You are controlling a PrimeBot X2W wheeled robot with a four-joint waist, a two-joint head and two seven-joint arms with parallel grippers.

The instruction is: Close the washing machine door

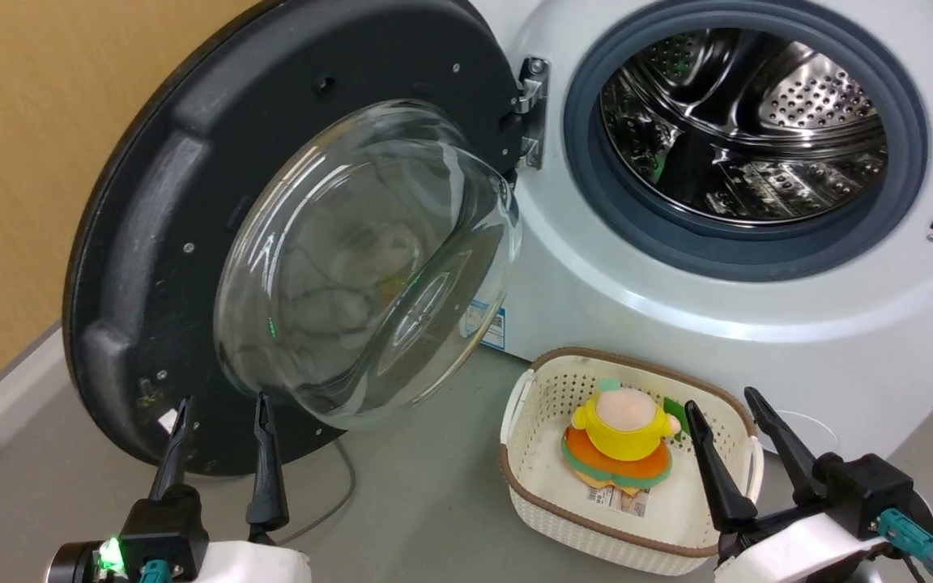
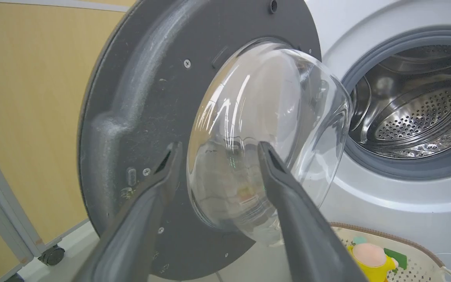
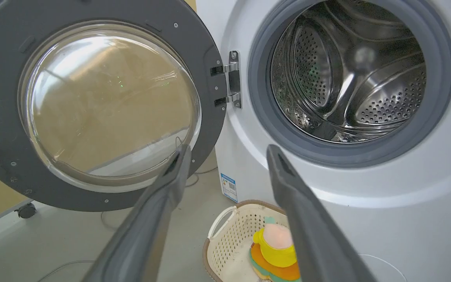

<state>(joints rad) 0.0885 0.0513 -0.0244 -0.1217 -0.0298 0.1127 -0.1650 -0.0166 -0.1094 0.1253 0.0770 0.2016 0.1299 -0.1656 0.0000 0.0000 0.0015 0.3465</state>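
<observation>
The washing machine door [image 1: 183,194] [image 2: 139,102] [image 3: 2,98] stands swung wide open to the left, its inner black face and bulging glass bowl [image 1: 369,259] turned toward me, held by a metal hinge [image 1: 533,105]. The white washing machine [image 1: 758,308] [image 3: 386,203] shows its grey rubber ring and bare steel drum [image 1: 746,121]. My left gripper [image 1: 222,405] [image 2: 217,150] is open, fingertips close before the door's lower rim and glass. My right gripper [image 1: 722,401] [image 3: 227,150] is open above the basket, pointing at the machine's front.
A cream basket [image 1: 531,494] holding a yellow and orange plush toy [image 1: 624,437] sits on the grey floor before the washer. A wood-coloured panel [image 1: 21,162] on castors stands behind the door. A thin cable [image 1: 337,486] lies on the floor under the door.
</observation>
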